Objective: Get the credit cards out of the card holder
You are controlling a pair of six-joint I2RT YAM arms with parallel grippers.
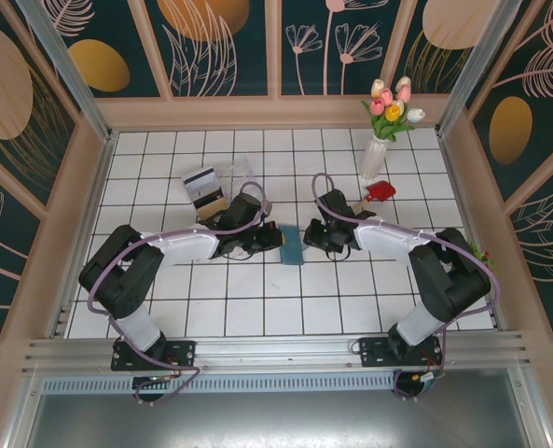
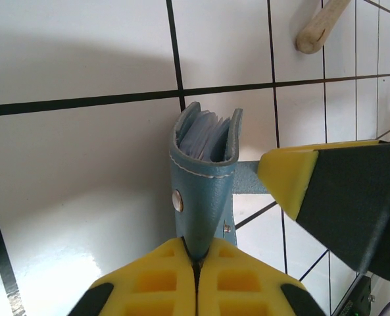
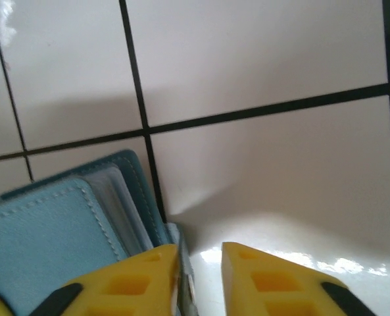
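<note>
Card holder (image 1: 292, 245) is sat pretty much dead centre of the tiled worktop (image 1: 257, 308), right between the two grippers; from the top view its long axis is seen running near-to-far, away from the arm bases. In the left wrist view it's held up on edge rather than lying flat; the two teal covers are spread a bit into a U, and greyish pocket layers can be seen in the mouth, which faces away from that camera.

Left gripper (image 1: 278, 239) is clamped tight on the holder's left long edge; the yellow fingers (image 2: 162, 276) are pressed together around the teal leather. Left arm is bent at the elbow and reached in low from the left, wrist roughly level.

Right gripper (image 1: 306, 239) is brought in from the opposite side, mirrored pose; its fingers are parted with bare tile showing through the gap, and a thin edge of the holder is tucked just beside one finger, not visibly pinched.

Credit cards (image 1: 201, 191) are stacked well off to the far left, next to a clear box (image 1: 241, 172); a vase of tulips (image 1: 377, 149) is at the far right.
</note>
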